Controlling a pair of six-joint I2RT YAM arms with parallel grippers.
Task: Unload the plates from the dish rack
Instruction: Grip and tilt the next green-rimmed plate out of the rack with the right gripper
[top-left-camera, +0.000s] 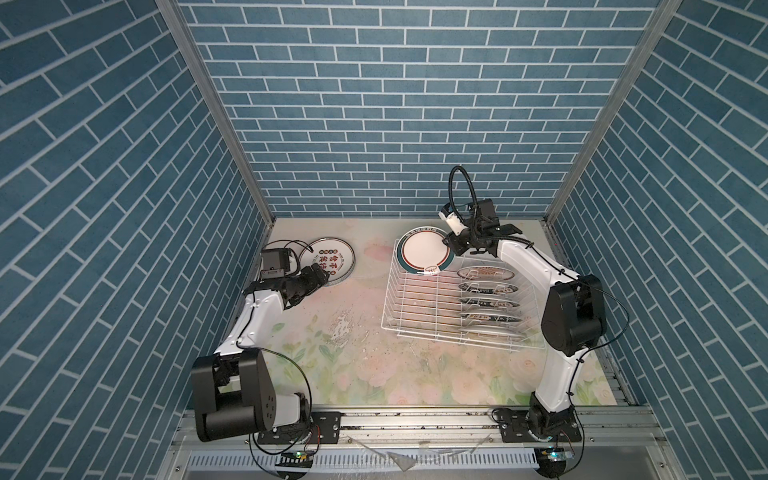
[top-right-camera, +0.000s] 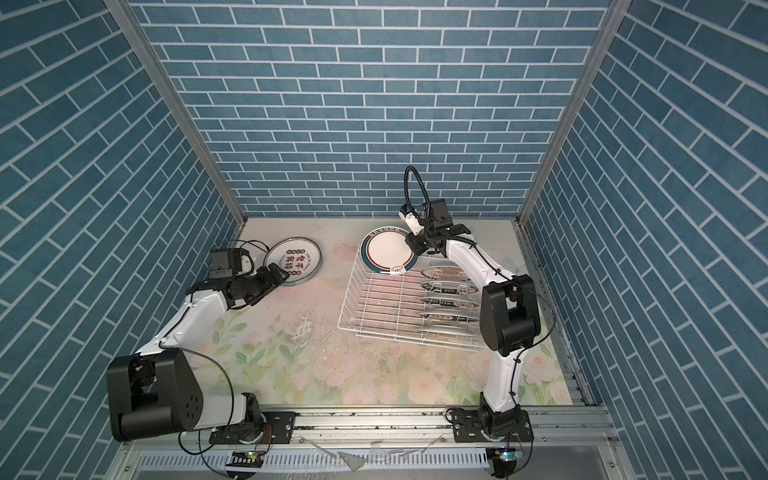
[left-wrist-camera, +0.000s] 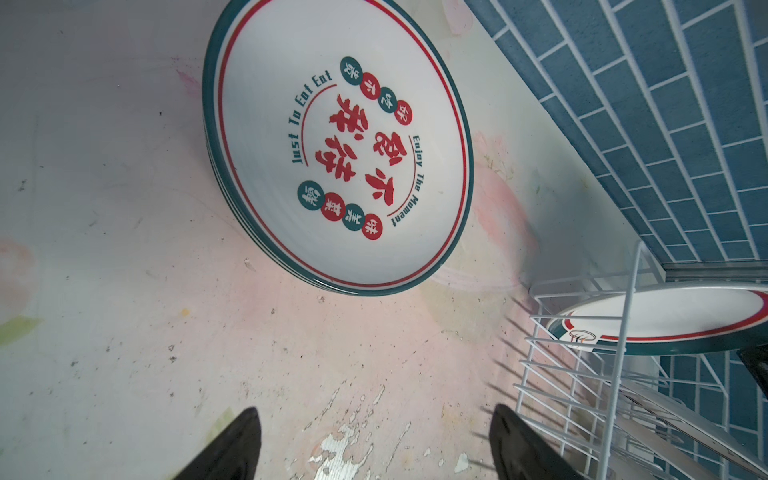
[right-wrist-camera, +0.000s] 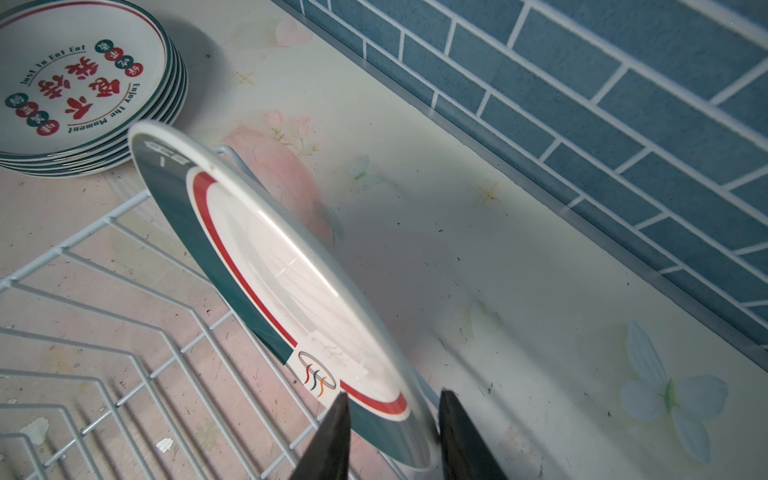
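The floral table (top-left-camera: 353, 374) carries the dish rack (top-left-camera: 415, 307) toward 3 o'clock. Five or so plates (top-left-camera: 488, 291) stand on edge along the rack's 3 o'clock side. At its 11 o'clock corner, a large green-rimmed plate (top-left-camera: 424, 249) leans tilted in the rack, with the right gripper (top-left-camera: 451, 245) closing on its rim. A stack (top-left-camera: 332, 259) of unloaded plates lies at the table's 10 o'clock. The left gripper (top-left-camera: 320, 276) sits just beside it, jaws spread and empty. To carry the plate well, lift it clear of the rack wall first, travel toward 9 o'clock, level it, and lower it centred before letting go.
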